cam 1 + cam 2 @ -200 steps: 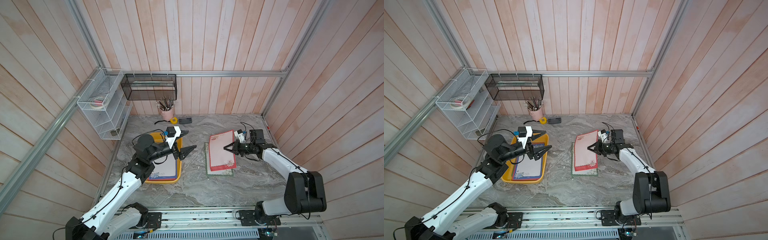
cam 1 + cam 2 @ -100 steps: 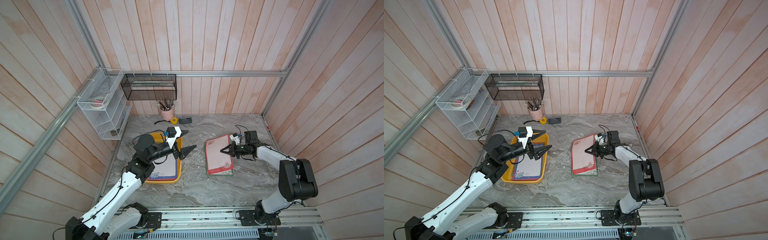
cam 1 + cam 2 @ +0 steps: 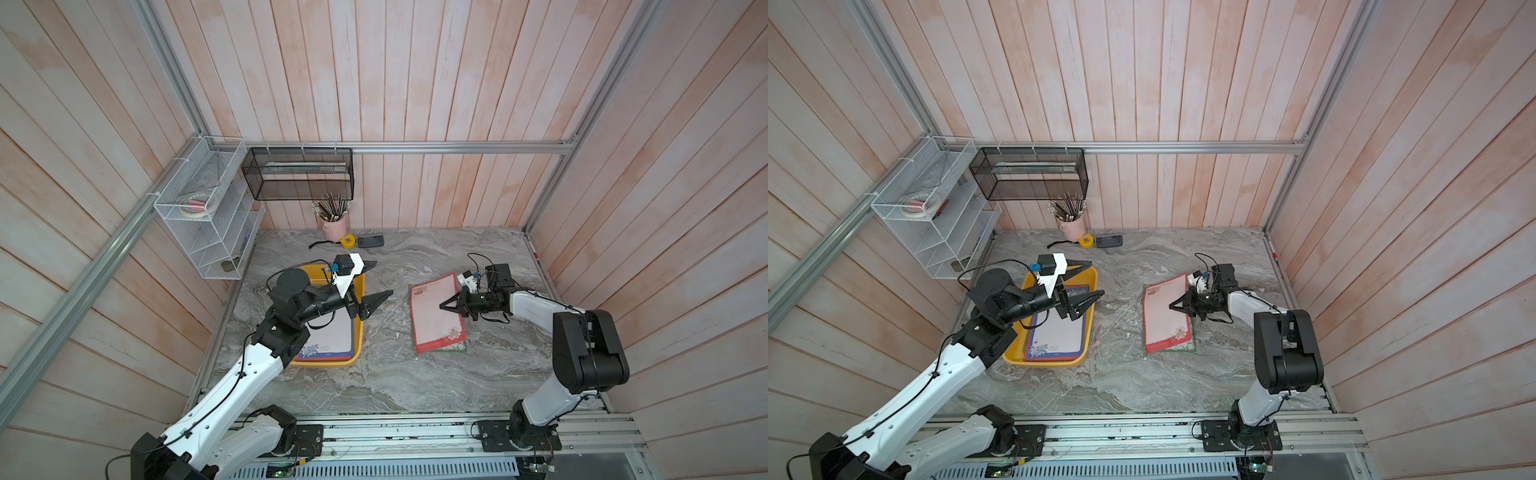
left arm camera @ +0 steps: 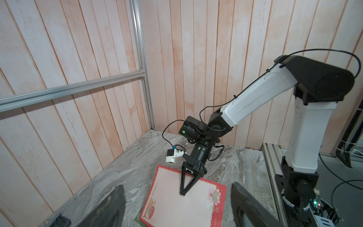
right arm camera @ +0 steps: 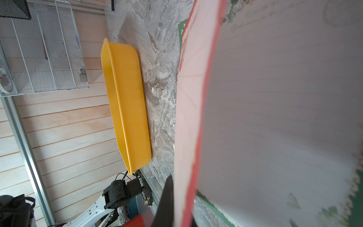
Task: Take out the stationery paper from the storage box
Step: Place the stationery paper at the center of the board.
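1. Stationery paper lies partly in the storage box, where a stack is topped by a pale sheet with a blue floral border. Two more sheets lie out on the worktop, well apart from the box.
2. Of those two, the red-bordered sheet covers most of a green-bordered sheet.
3. By the back wall a pink cup holds pencils. A white wire rack carries a tape roll, and a black mesh basket hangs beside it.
4. The box is smooth yellow plastic, shallow, with rounded corners. The sheets are thin rectangles, and the worktop is grey and marble-veined.
5. The left gripper hangs over the box's inner side, jaws spread wide, holding nothing.
6. The right gripper has its jaws pressed together, pinching the red-bordered sheet. In the right wrist view the sheet passes between its fingers, with that side raised off the green-bordered sheet.
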Robot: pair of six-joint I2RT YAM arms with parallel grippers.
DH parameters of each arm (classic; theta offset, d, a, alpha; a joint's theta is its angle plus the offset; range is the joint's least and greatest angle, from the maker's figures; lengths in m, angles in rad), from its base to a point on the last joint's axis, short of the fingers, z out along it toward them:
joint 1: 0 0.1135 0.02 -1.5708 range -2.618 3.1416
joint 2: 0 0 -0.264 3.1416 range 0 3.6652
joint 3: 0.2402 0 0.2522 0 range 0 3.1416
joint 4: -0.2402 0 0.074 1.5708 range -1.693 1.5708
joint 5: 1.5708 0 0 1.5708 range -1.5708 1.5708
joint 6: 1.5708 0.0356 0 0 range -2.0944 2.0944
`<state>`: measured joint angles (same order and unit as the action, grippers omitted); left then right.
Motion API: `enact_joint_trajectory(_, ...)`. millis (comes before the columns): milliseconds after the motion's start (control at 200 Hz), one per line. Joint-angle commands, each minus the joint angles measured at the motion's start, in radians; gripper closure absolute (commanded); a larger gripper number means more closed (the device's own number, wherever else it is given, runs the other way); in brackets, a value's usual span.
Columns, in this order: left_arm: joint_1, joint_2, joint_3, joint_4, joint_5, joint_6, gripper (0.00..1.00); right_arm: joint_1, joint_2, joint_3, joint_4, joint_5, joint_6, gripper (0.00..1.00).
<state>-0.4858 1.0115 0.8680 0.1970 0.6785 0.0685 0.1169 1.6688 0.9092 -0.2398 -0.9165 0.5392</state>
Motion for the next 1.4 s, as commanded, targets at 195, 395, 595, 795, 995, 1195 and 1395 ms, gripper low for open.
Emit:
enact_joint_trajectory(195, -0.006, -0.014, 0.028, -0.014, -0.008, 0.022, 0.15, 0.002, 0.034, -0.003, -0.066, 0.055, -0.053, 0.95)
enact_joint_trajectory(395, -0.008, -0.014, 0.028, -0.015, -0.011, 0.026, 0.15, 0.0, 0.042, -0.003, -0.086, 0.092, -0.064, 0.92)
enact_joint_trajectory(595, -0.009, -0.01, 0.028, -0.017, -0.011, 0.027, 0.15, -0.002, 0.051, -0.001, -0.101, 0.116, -0.077, 0.88)
enact_joint_trajectory(795, -0.01, -0.01, 0.028, -0.019, -0.011, 0.029, 0.15, -0.002, 0.062, 0.013, -0.126, 0.149, -0.089, 0.8)
enact_joint_trajectory(995, -0.011, -0.01, 0.027, -0.019, -0.011, 0.028, 0.15, -0.002, 0.053, 0.029, -0.161, 0.196, -0.1, 0.71)
enact_joint_trajectory(1195, -0.011, -0.013, 0.028, -0.017, -0.01, 0.028, 0.15, -0.002, 0.05, 0.052, -0.208, 0.254, -0.115, 0.63)
enact_joint_trajectory(1395, -0.013, -0.016, 0.028, -0.016, -0.01, 0.027, 0.15, -0.002, 0.036, 0.077, -0.26, 0.339, -0.13, 0.57)
